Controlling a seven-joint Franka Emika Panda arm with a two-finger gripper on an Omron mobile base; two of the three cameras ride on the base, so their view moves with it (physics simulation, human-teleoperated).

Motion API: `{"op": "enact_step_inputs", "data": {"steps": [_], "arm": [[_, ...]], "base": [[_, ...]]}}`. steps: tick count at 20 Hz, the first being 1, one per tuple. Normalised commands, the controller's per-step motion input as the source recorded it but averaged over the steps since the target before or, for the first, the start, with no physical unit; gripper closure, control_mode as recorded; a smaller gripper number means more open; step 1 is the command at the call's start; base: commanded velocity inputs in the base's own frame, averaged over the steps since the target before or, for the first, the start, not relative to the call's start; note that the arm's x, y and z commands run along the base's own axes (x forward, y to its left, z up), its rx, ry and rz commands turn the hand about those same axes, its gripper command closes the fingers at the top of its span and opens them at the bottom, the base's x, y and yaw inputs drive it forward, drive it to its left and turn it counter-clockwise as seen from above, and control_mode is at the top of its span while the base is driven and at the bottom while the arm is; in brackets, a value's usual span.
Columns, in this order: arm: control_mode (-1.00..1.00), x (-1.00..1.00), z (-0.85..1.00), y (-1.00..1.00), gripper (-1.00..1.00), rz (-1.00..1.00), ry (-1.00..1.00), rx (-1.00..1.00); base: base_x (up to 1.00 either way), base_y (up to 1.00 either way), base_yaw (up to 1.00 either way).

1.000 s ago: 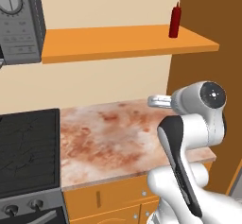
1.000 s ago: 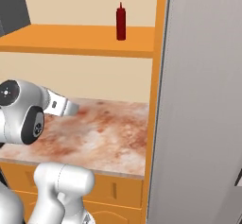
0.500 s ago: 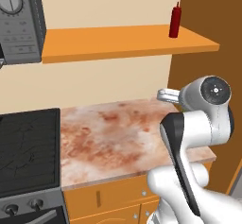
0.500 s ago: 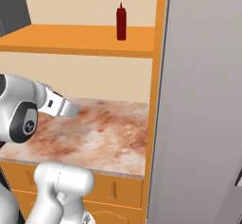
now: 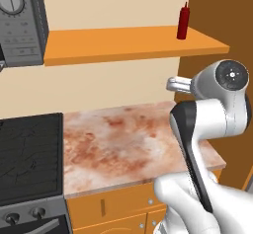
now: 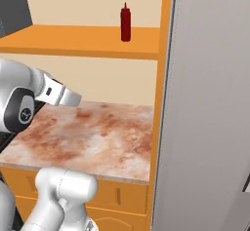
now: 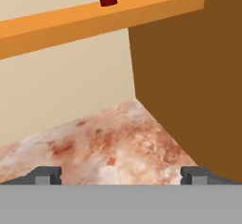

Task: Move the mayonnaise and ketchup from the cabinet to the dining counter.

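Ketchup point(image 5: 183, 21) stands upright near the cabinet shelf's point(image 5: 123, 44) right end, well above the claw point(image 7: 121, 175), whose jaws are spread wide and hold nothing. Risk: a hasty upward reach could clip the shelf's thick front edge or topple the slim bottle. Brown side wall point(image 7: 189, 76) crowds the right; marbled table point(image 5: 123, 144) and black cooktop point(image 5: 29, 159) lie below.

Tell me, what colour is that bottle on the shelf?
Dark red bottle, clearest in the right base view.

ketchup point(image 5: 183, 21): slim dark-red bottle | upright | cabinet point(image 5: 123, 44) shelf, right end
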Motion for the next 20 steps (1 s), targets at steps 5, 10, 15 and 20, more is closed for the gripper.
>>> {"op": "enact_step_inputs", "data": {"steps": [5, 10, 15, 20], "arm": [[-1.0, -0.04, 0.4, -0.02, -1.0, 0.0, 0.0, -0.04], [-1.0, 0.01, 0.31, -0.2, -1.0, 0.0, -0.01, -0.06], [-1.0, 0.02, 0.4, -0.33, -1.0, 0.0, -0.07, -0.06], [-1.0, 0.0, 0.4, -0.06, -1.0, 0.0, -0.12, -0.06]], "base": [[0.0, 0.0, 0.0], [0.0, 0.0, 0.0], [0.0, 0.0, 0.0], [0.0, 0.0, 0.0]]}}
